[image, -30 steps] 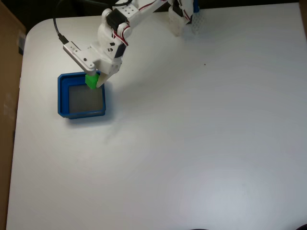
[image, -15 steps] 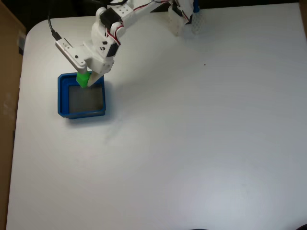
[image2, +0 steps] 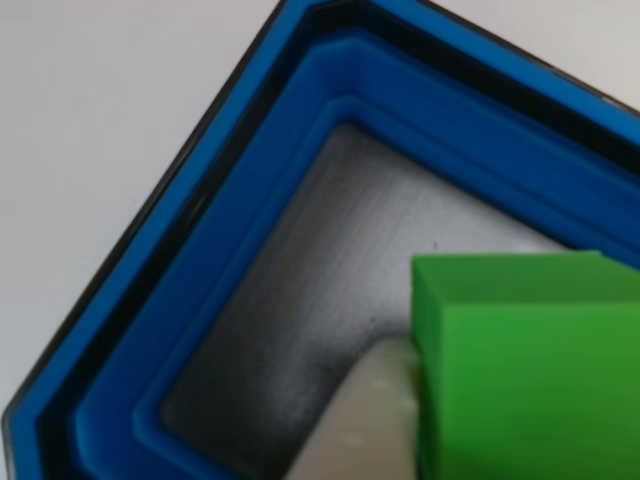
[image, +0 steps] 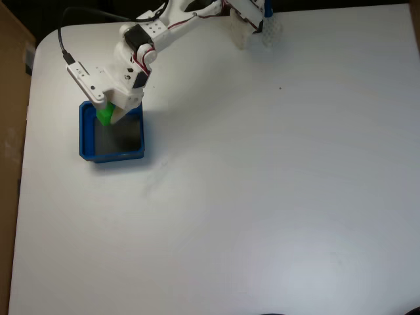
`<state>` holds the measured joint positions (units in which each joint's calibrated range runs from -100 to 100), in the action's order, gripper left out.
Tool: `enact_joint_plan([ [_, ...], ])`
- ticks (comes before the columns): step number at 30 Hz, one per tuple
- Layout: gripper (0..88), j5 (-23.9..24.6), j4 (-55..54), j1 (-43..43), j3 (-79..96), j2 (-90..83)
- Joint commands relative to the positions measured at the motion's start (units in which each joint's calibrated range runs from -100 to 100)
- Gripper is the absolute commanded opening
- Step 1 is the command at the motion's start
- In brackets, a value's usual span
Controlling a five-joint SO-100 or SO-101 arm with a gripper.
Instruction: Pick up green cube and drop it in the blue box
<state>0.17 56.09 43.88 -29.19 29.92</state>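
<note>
In the fixed view the blue box (image: 86,146) sits on the white table at the left. Over its upper-left part hangs the green cube (image: 104,115), with my white gripper (image: 108,115) shut on it. The other view looks down from close by: the green cube (image2: 530,370) fills the lower right, a pale fingertip (image2: 365,425) presses against its left face, and the blue box (image2: 250,200) lies beneath with its stepped walls and grey floor.
The arm reaches in from its base (image: 252,23) at the table's top edge. A black cable (image: 69,39) loops over the arm near the table's top-left corner. A brown cardboard surface (image: 10,98) stands along the left edge.
The gripper has carried the green cube leftward, from the box's upper-right wall to over its upper-left part. The box has stayed put.
</note>
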Motion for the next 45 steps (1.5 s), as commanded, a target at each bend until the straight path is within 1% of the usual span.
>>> enact_joint_plan([
  [1, 0.5, 0.2, -0.8, 0.3, -5.4, -0.2],
  [29, 1.0, 0.2, -0.6, 0.3, -4.8, -0.2],
  [39, 10.8, 0.2, -0.5, 0.2, -4.8, -0.2],
  [45, 14.2, 0.2, -0.5, 0.2, -4.8, -0.2],
])
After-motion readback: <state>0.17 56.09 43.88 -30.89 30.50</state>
